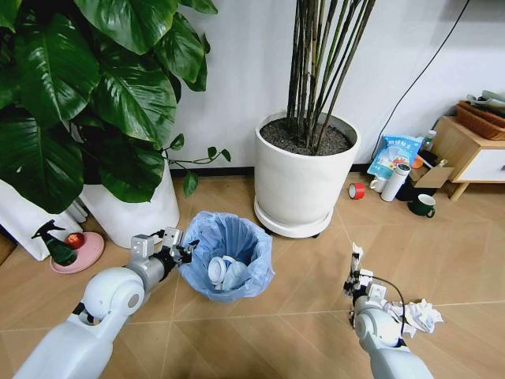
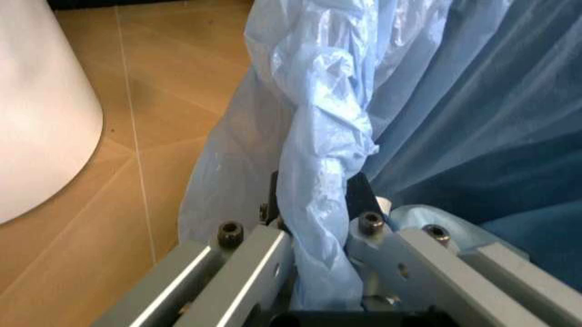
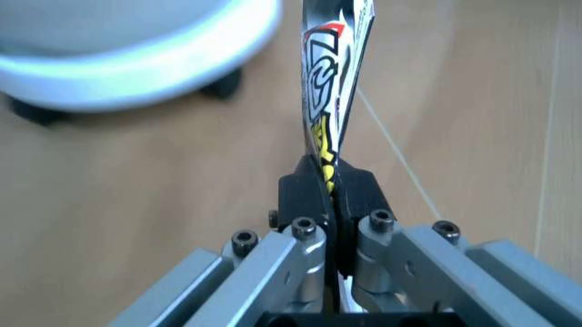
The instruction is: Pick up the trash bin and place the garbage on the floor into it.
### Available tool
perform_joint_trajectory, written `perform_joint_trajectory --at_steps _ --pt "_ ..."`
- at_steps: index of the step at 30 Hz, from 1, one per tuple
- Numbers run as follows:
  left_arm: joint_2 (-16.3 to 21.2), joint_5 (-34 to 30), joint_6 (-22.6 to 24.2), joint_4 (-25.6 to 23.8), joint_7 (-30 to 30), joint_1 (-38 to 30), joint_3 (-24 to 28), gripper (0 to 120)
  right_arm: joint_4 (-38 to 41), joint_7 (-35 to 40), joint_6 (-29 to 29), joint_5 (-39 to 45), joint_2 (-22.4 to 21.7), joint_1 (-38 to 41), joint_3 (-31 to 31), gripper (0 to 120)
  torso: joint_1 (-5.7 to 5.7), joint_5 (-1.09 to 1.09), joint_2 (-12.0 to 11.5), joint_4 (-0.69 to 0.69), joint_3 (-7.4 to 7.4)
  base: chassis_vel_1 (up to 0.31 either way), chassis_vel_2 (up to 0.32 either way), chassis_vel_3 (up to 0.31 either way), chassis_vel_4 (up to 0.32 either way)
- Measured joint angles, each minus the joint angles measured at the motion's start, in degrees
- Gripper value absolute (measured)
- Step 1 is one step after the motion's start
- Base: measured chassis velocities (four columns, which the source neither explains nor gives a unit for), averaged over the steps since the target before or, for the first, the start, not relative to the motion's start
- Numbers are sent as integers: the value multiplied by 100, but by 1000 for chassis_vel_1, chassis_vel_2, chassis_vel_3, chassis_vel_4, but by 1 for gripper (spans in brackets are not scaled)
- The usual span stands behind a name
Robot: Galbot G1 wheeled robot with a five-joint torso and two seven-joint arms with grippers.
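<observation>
The left gripper (image 2: 314,225) is clamped on the bag-covered rim of the trash bin (image 1: 229,253), which sits on the floor (image 1: 300,316) just ahead of it. The right gripper (image 3: 332,187) is pinched shut on a flat printed wrapper (image 3: 329,88) that stands up from its fingertips, well off to the bin's side. Judging by this, the job is partway done: two or three pale pieces, a small bottle (image 1: 218,270) among them, already lie in the bin, one wrapper is in hand, and one crumpled white paper (image 1: 417,314) waits on the floor just beside the right arm.
</observation>
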Motion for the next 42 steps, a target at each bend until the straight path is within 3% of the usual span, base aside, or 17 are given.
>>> perform_joint_trajectory --at_steps 5,8,13,18,29,34,42 --pt "4 -3 1 -16 -30 11 3 0 920 -211 122 -279 -305 -208 -210 0 0 1 0 1 0 0 0 0 0" --pt "-27 5 8 -34 -65 44 23 0 1565 -548 250 -490 -902 -278 -443 0 0 -1 0 1 0 0 0 0 0" --pt "-36 26 16 -30 -79 56 62 0 2148 -613 395 -273 -1630 -50 -910 0 0 0 0 1 0 0 0 0 0" --pt "-37 34 37 -14 -98 18 124 0 2659 -655 467 14 -2007 225 -1314 0 0 0 0 1 0 0 0 0 0" --pt "66 -14 152 75 -171 -138 226 0 2917 -780 974 205 -2302 1124 -2190 0 0 -1 0 1 0 0 0 0 0" --pt "77 -85 238 141 -173 -251 314 0 2965 -736 933 597 -2247 2148 -3464 0 0 0 0 1 1 0 0 0 0" --pt "41 -85 247 151 -171 -262 290 0 2957 -699 878 850 -2105 2849 -4363 0 0 -1 0 0 0 0 0 0 0"
